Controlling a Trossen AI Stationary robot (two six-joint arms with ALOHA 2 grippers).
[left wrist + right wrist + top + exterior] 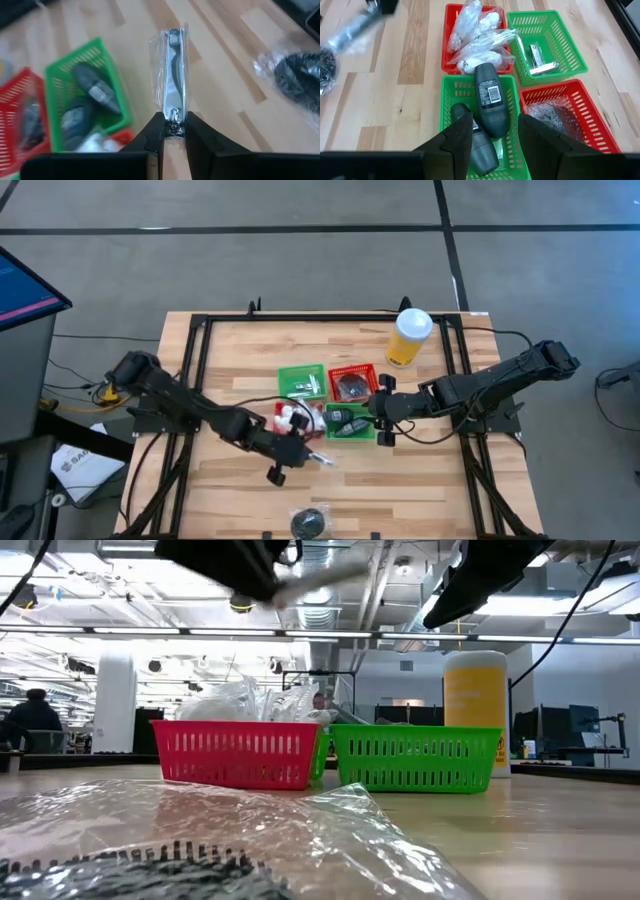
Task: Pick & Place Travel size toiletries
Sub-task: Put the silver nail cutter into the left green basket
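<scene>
My left gripper (303, 452) is shut on a silvery nail clipper in clear wrap (172, 75), held above the table just near of the baskets. It also shows blurred in the low view (320, 580). My right gripper (495, 135) is open and empty above the green basket (348, 423), which holds two dark grey bottles (489, 97). White packets (477, 35) lie in a red basket (290, 418). Silvery clippers (537, 57) lie in the far green basket (302, 383). A dark disc in clear wrap (310, 523) lies near the front edge. My left gripper pinches the wrapped clipper's near end (174, 126) between its two fingers. The fingers come from the table's left and lie along the clipper. The clipper sticks straight out beyond the fingertips, lifted clear of the table.
A tall yellow cup with a white lid (408, 337) stands at the far right. A second red basket (352, 383) holds a dark wrapped item. The four baskets stand together mid-table. Bare wood lies to the left and right of the wrapped disc.
</scene>
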